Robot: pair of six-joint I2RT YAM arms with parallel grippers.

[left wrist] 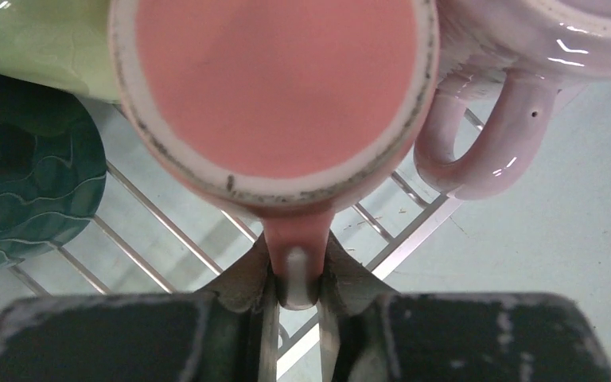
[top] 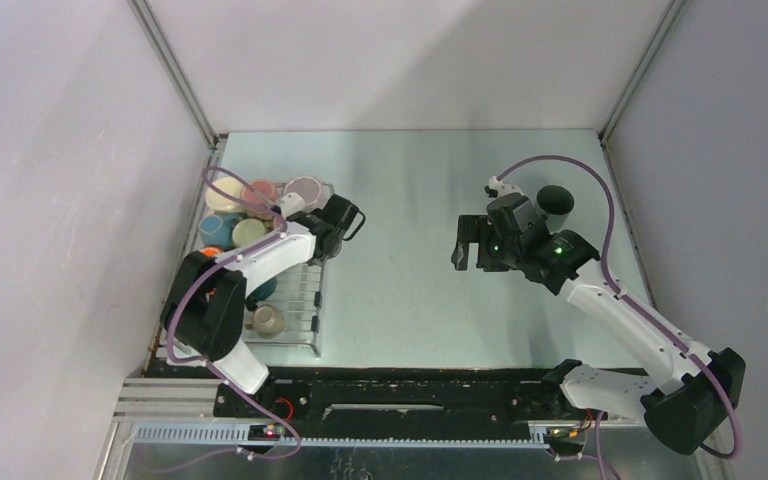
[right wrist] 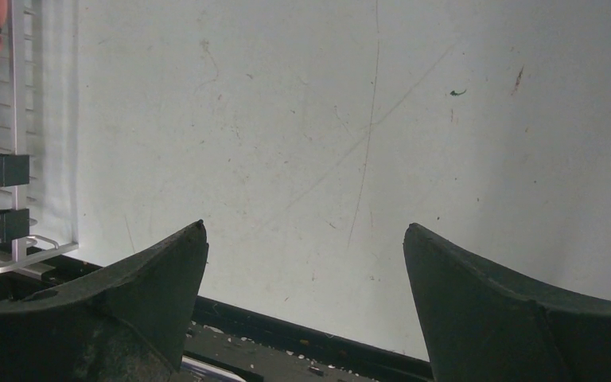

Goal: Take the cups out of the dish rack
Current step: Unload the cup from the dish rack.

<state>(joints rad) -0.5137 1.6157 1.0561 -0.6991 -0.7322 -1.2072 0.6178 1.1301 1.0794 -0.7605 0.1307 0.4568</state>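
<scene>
Left wrist view only: left hand [left wrist: 296,274] clamped on the handle of a salmon cup [left wrist: 274,87]. The cup's base faces the camera. It sits over the dish rack [left wrist: 149,213] wires, close beside a lilac cup [left wrist: 509,72]; resting or lifted, cannot tell.

Top view: left arm [top: 260,255] stretched across the rack. Right arm [top: 620,310] bent inward, right hand [right wrist: 302,231] fingers wide apart above the bench [right wrist: 366,119].

Left gripper [left wrist: 296,275], centre-left in the top view, pinches the salmon-pink cup [left wrist: 274,87] by its handle. Right gripper [right wrist: 305,229], centre-right, gapes wide.
</scene>
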